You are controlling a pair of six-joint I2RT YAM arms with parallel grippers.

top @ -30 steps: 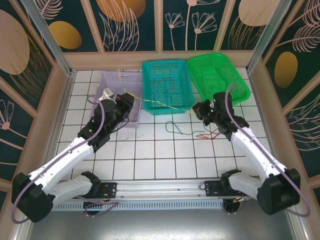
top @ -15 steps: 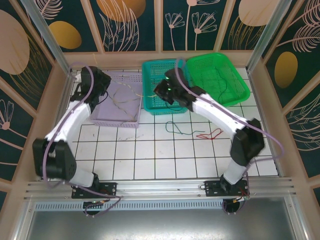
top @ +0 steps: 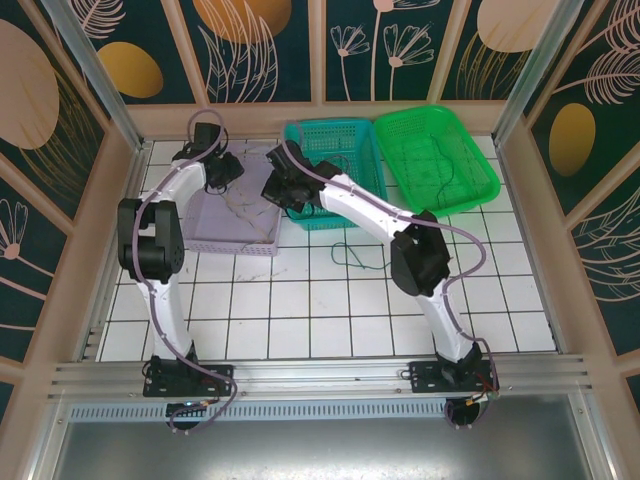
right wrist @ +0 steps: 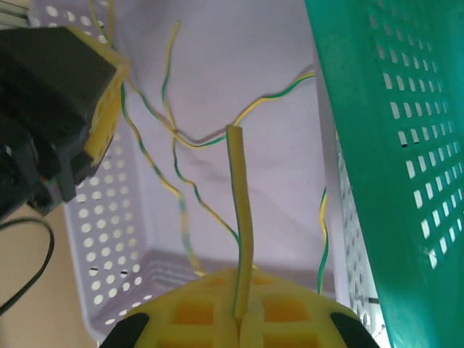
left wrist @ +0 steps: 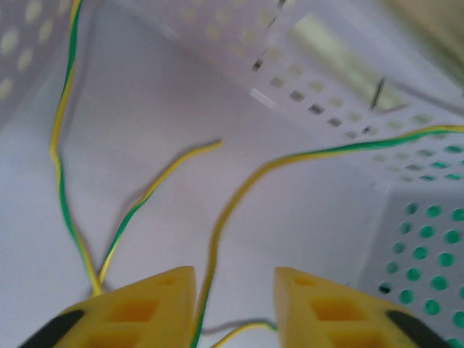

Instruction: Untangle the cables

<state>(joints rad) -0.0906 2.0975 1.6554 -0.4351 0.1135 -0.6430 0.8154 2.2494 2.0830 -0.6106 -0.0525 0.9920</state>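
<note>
Both arms have swung to the lilac basket (top: 230,247) at upper left, where the left gripper (left wrist: 234,279) has just spread its jaws, loosing yellow-green cables (left wrist: 319,151) onto its floor, while the right gripper (right wrist: 239,283) pinches one strand; a green cable (top: 352,262) waits on the tiles, and no writing is legible.

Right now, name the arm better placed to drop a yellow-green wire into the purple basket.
Right, probably: the right gripper is shut on a yellow-green wire above the purple basket; the left gripper is open.
</note>
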